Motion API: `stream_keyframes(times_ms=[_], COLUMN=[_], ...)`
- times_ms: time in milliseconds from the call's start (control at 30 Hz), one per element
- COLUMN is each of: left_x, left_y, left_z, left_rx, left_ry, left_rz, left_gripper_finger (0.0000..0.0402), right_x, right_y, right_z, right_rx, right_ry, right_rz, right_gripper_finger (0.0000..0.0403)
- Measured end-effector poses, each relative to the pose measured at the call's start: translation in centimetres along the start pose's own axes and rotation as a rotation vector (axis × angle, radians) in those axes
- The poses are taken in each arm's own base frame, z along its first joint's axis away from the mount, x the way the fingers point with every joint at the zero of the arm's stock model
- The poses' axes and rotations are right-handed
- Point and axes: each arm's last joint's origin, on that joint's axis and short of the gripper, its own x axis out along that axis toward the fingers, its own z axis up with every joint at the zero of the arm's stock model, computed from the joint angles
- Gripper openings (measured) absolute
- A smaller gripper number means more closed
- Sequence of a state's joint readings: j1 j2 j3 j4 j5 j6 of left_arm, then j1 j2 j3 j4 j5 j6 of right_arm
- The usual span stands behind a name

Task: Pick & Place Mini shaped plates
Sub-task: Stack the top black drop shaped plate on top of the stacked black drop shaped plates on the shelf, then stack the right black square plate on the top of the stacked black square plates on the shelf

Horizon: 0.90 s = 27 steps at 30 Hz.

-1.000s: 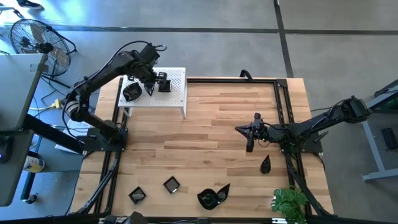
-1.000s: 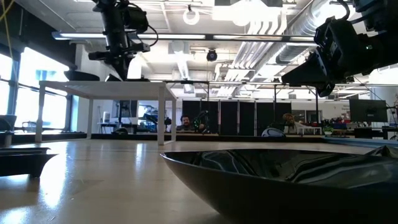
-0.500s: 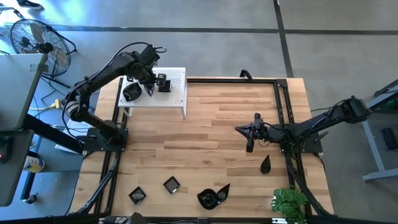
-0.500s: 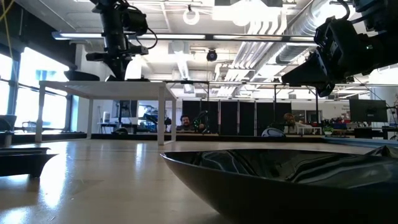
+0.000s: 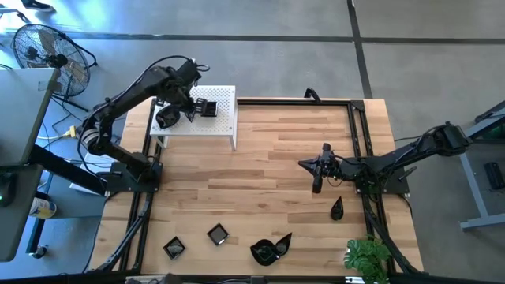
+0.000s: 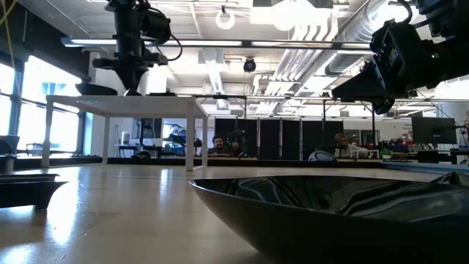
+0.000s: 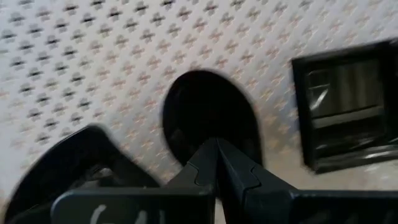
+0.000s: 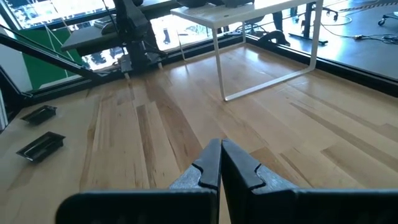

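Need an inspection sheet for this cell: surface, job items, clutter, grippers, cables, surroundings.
Surface: light wooden tabletop with a white perforated stand at its far left corner.
Job's things: glossy black mini plates; on the stand a round one, a square one and an oval one; on the near edge two small square ones and a large wavy one; a teardrop one near the right arm.
Clutter: green plant at the near right corner.
Grippers: left gripper shut, empty, over the stand; right gripper shut, empty, above mid-table.
Cables: some on the floor left of the table.
Surroundings: floor fan; people seated beyond the table.
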<state>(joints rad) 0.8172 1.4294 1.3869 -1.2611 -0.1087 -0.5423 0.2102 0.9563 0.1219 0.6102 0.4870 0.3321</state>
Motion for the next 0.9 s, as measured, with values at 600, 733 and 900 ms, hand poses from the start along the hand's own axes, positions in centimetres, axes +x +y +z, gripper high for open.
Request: stream_keyframes(times_ms=[600,733,900], left_x=[-1.2,-2.7,-4.2], left_y=[-0.6,-1.0,-2.3], left_z=[-0.6,-0.6,-2.0], left_rx=[0.174,0.249,0.355], left_ry=[-0.012,-0.060,-0.162], left_rz=[0.059,0.062,0.027], left_gripper_finger=[0.0000,0.0000,0.0000], right_x=[0.0,0.0,0.0], right_y=[0.0,0.0,0.0], right_z=[0.0,0.0,0.0], right_rx=[0.000,0.001,0.003], right_ry=[0.000,-0.001,-0.001], right_rz=[0.000,-0.002,-0.002], right_gripper_finger=[0.0000,0.0000,0.0000])
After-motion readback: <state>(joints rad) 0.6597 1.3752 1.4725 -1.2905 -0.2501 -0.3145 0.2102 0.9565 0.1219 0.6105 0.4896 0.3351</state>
